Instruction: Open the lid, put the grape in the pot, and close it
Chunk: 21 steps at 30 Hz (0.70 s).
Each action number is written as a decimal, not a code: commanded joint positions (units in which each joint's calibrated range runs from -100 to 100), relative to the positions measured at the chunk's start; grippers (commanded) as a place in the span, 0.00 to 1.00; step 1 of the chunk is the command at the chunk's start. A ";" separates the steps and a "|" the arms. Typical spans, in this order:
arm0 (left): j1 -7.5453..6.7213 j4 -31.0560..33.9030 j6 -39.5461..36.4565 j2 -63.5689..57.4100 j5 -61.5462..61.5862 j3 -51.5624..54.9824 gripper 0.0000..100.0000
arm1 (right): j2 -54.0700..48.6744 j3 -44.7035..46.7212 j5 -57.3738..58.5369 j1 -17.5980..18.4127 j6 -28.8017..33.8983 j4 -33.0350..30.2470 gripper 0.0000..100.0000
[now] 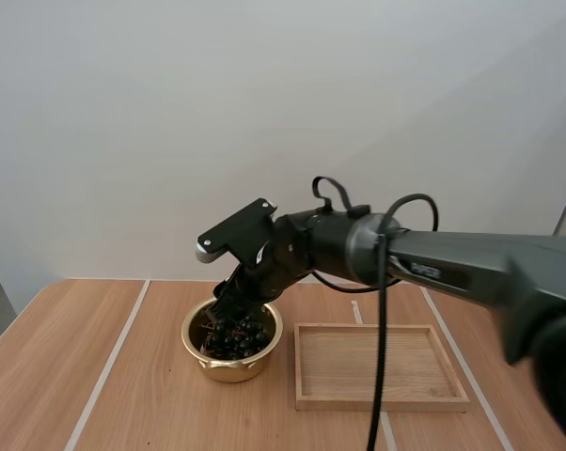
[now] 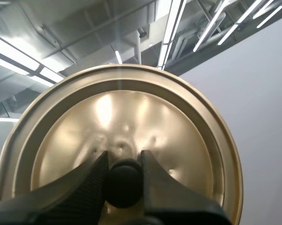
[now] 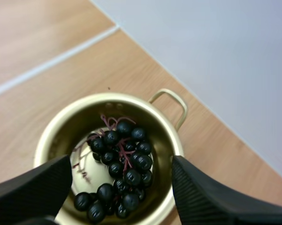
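Right gripper [image 3: 121,161] stood wide open above the pot [image 3: 108,97] on the worktop [image 3: 38,47], grapes [image 3: 128,158] lying inside; left gripper [image 2: 124,159] pinched the black knob [image 2: 124,185] of the lid [image 2: 131,108].

Soft, even light falls from above over the table [image 1: 142,395], bright and without hard edges. The pot [image 1: 231,368] casts only a faint shadow on the wood beneath it. Its golden inner wall gleams, and the grapes [image 3: 131,161] carry small white glints. Broad pale reflections spread across the lid [image 2: 178,140].
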 commanded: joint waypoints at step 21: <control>0.10 -11.77 14.42 23.08 -6.88 61.48 0.00 | -58.65 -0.28 52.78 -3.40 3.29 -8.82 0.00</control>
